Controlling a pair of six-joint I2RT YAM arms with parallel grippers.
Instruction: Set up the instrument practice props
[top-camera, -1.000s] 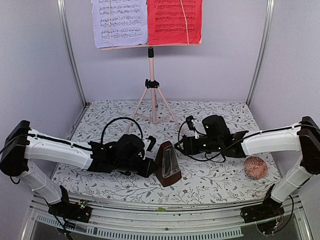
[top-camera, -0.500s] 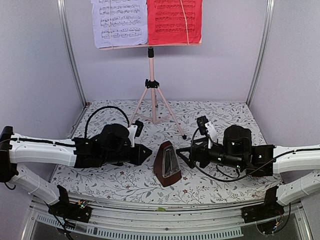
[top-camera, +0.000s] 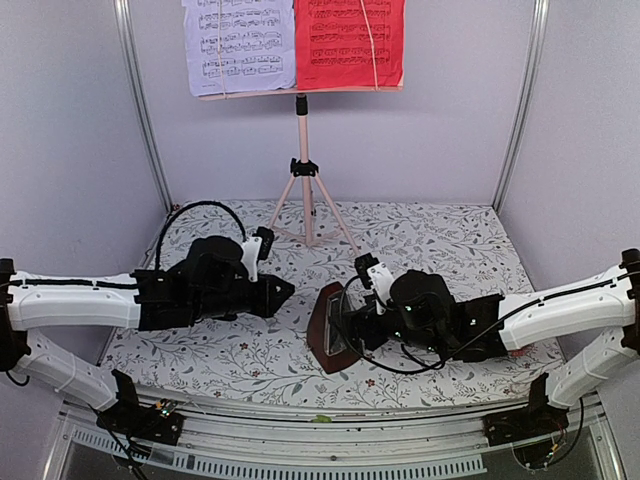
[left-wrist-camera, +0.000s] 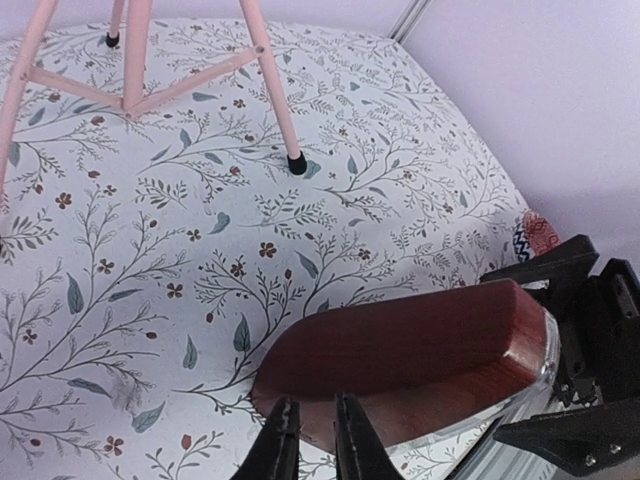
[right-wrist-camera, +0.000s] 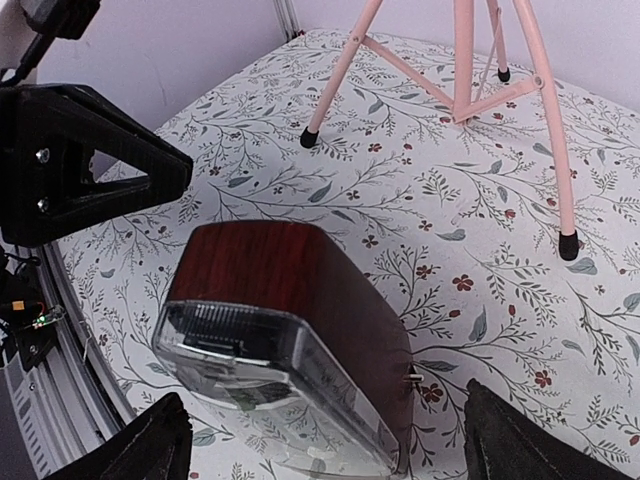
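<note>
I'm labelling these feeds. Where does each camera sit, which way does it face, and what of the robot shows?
Top external: above, behind the bases, facing forward and down over the table to the music stand; both arms show.
Left wrist: on the left arm, facing the metronome; left end effector at bottom, fingertips close together.
Right wrist: on the right arm, facing the metronome; right end effector open, fingertips at bottom corners.
Shared by wrist views: metronome, stand legs.

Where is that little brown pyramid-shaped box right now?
In the overhead view the metronome stands front and centre on the flowery table, between the left pincer and the open right pincer straddling it, ahead of the pink music stand.
</note>
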